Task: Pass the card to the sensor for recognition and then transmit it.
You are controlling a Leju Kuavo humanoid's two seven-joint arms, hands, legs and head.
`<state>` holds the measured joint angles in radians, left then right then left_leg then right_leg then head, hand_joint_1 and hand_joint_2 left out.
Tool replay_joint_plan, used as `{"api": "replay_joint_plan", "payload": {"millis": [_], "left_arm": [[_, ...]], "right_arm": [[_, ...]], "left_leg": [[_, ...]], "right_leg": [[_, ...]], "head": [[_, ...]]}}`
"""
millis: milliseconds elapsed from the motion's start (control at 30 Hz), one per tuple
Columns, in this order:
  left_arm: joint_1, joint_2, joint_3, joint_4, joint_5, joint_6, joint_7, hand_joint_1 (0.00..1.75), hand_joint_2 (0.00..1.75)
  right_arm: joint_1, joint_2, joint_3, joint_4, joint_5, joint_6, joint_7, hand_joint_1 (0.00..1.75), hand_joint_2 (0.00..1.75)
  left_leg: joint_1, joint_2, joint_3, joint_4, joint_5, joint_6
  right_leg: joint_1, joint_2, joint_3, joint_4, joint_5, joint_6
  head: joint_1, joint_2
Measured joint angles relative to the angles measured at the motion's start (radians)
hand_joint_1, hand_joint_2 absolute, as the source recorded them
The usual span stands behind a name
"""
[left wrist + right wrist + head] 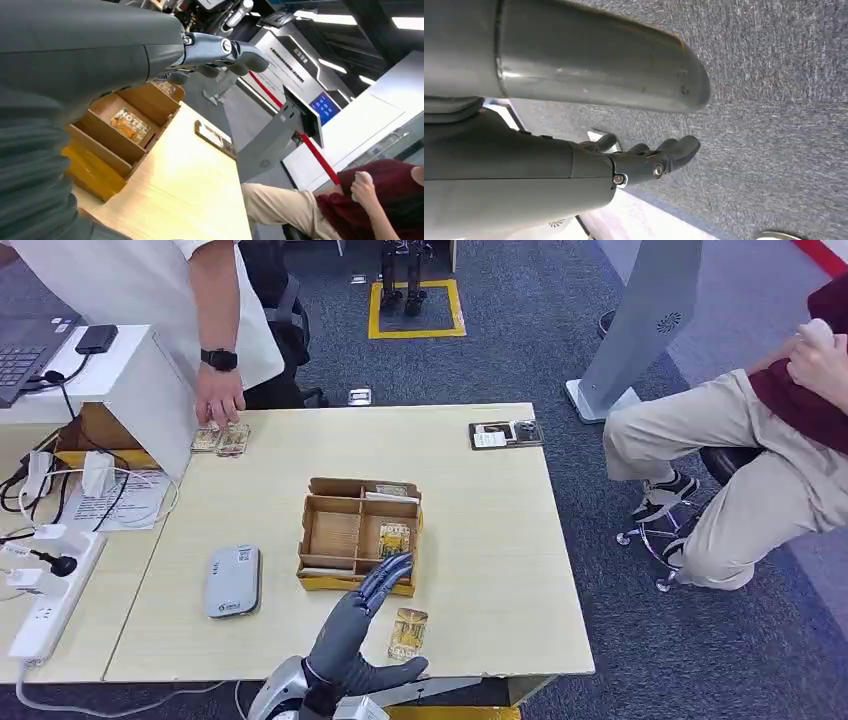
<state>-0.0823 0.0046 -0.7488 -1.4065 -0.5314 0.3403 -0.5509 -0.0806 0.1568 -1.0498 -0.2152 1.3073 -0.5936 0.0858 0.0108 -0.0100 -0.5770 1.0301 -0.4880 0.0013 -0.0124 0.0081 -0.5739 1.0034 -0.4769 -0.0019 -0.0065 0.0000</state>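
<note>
The left hand [362, 625] hovers over the table [480, 540] with its fingers stretched out and apart, holding nothing, its fingertips over the near edge of the cardboard tray [335, 535]. A card [407, 632] lies flat on the table just right of that hand. The right hand [644, 160] hangs above the carpet, fingers loosely extended, empty.

Light wooden table [480, 540], bearing a partitioned cardboard box [357, 536] at centre, a grey sensor [233, 581] to its left, a card [408, 633] near the front edge. Cards [221, 438] at the far left, a dark tray [506, 433] at the far right.
</note>
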Motion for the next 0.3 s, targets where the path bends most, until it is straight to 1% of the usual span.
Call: {"api": "replay_joint_plan", "payload": {"millis": [300], "left_arm": [[-0.010, -0.006, -0.005, 0.019, 0.005, 0.024, 0.003, 0.00, 1.75]], "right_arm": [[0.000, 0.000, 0.008, 0.000, 0.000, 0.000, -0.003, 0.00, 0.00]], "left_leg": [[0.000, 0.000, 0.000, 0.000, 0.000, 0.000]], "right_leg": [[0.000, 0.000, 0.000, 0.000, 0.000, 0.000]], "head": [[0.000, 0.000]]}}
